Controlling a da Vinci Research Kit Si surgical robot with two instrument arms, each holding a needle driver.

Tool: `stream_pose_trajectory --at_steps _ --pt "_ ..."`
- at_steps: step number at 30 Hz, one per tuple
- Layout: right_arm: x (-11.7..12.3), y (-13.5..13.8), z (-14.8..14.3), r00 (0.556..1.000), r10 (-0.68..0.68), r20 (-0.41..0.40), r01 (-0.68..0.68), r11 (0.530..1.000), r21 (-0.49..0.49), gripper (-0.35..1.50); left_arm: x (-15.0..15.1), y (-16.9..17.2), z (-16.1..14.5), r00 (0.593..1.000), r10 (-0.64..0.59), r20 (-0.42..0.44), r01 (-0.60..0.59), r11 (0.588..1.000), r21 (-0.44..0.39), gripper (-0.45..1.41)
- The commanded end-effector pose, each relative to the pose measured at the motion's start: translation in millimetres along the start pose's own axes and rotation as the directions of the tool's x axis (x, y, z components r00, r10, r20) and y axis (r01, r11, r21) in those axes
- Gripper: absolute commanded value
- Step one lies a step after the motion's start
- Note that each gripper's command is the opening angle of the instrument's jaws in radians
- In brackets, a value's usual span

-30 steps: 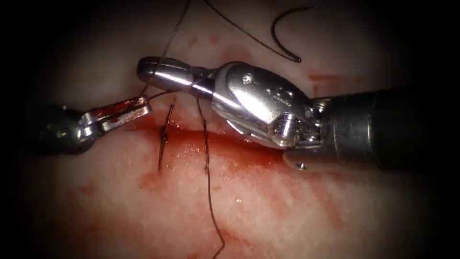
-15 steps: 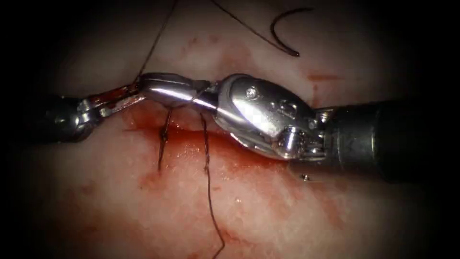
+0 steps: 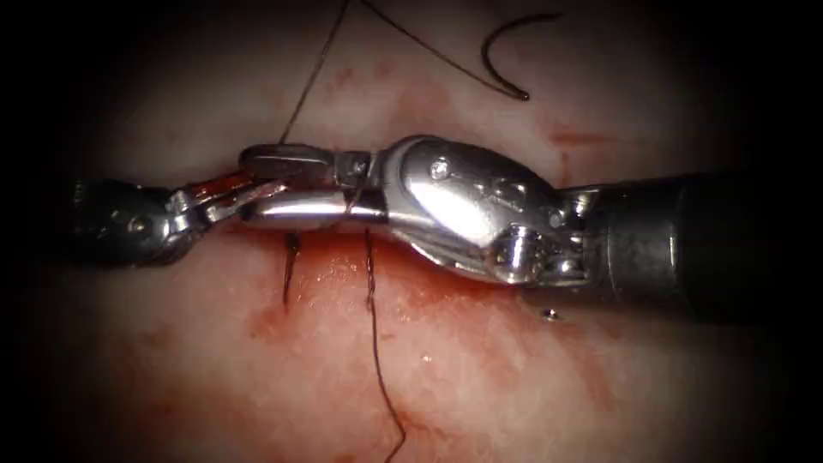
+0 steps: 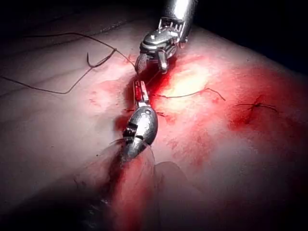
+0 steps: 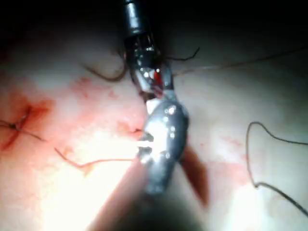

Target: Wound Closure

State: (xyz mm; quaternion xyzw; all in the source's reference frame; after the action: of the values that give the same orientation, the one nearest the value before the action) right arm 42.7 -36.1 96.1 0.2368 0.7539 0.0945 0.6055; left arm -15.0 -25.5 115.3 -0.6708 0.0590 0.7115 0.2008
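Note:
In the endoscope view the cut (image 3: 411,257) runs across the tissue, wet with red fluid. My left tool (image 3: 244,187) reaches in from the left, shut on the thread (image 3: 313,77), which rises from its tip. My right tool (image 3: 257,182) is open, its jaws standing above and below the left tool's tip. A loop of thread (image 3: 351,193) lies around the base of its jaws. The curved needle (image 3: 497,51) rests free on the tissue beyond the cut, toward the right, held by neither tool. The left wrist view has the left tool (image 4: 140,94), right tool (image 4: 150,61) and needle (image 4: 96,60).
A tied stitch (image 3: 290,261) crosses the cut on the left. Beside it a second strand (image 3: 374,326) trails down the near tissue. Another stitch (image 4: 255,105) sits on a red patch. The right tool's wrist (image 3: 463,206) covers the cut's middle.
The right tool has dropped toward the left tool and opened its jaws around that tool's tip. The left tool has stayed shut on the thread and shifted slightly right.

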Motion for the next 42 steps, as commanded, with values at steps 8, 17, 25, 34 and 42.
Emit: stream_pose_trajectory --at_steps 8,17,25,34,42 --pt "-0.1 -0.5 1.4 0.997 -0.018 0.073 -0.002 0.964 0.267 0.68 -1.6 0.2 0.6 1.0 0.001 0.01 0.0 1.0 -0.024 -0.45" --pt "-0.5 -0.5 0.8 0.967 -0.096 0.235 -0.044 0.849 0.526 0.41 -2.4 -0.1 0.4 1.0 0.0 0.016 0.0 0.999 -0.033 -0.45" --pt "-1.2 -0.5 1.1 0.931 -0.192 0.311 -0.073 0.737 0.672 0.39 -2.9 0.1 0.4 1.0 -0.001 0.021 0.001 0.999 -0.037 -0.45" --pt "-2.0 -1.5 0.3 0.868 -0.326 0.375 -0.103 0.619 0.778 0.37 -3.1 0.0 0.4 1.0 0.001 0.023 0.0 0.999 -0.04 -0.45" --pt "-4.5 -3.4 -1.3 0.809 -0.421 0.411 -0.154 0.524 0.838 0.47 -3.7 -0.1 0.2 1.0 -0.006 0.028 0.007 0.999 -0.046 -0.45"
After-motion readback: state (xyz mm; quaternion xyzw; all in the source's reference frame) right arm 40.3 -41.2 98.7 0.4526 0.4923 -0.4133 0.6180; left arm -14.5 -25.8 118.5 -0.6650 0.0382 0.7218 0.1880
